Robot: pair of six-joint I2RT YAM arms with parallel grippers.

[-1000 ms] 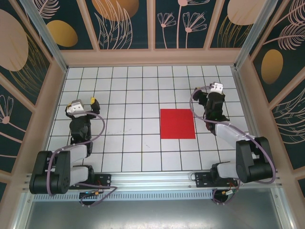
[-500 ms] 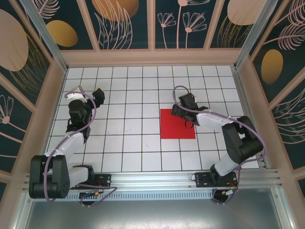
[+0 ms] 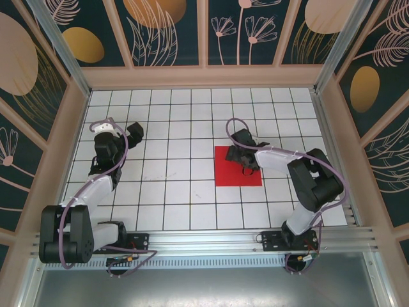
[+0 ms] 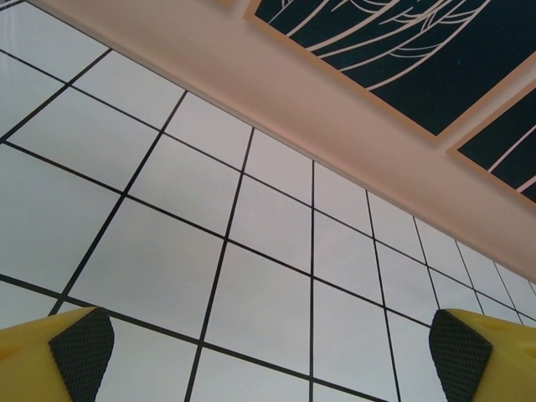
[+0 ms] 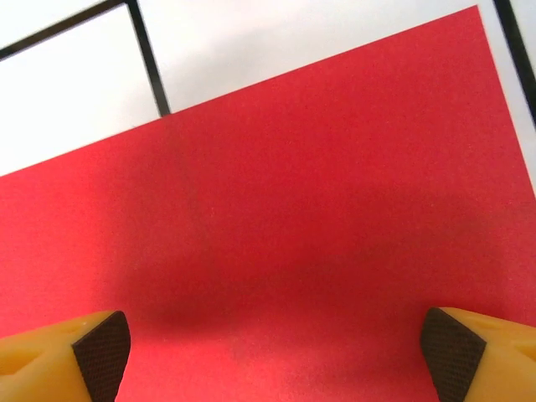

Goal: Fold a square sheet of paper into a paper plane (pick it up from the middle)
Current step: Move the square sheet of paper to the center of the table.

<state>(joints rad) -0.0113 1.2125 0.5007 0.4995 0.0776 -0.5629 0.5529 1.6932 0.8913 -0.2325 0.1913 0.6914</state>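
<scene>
Lying flat on the white tiled counter (image 3: 172, 185), the square sheet of paper (image 3: 238, 171) sits right of centre, unfolded, its edges running with the black grid lines. The right claw (image 3: 245, 153) is low over the far part of the sheet with its jaws spread wide and nothing between them. In the right wrist view its yellow fingertips (image 5: 102, 347) frame plain red paper (image 5: 293, 218) crossed by a soft shadow; whether the tips touch the sheet I cannot tell. Well apart, over the counter's far left, the left claw (image 3: 131, 131) is also wide open and empty, and the left wrist view shows bare tiles between its fingertips (image 4: 82, 350).
</scene>
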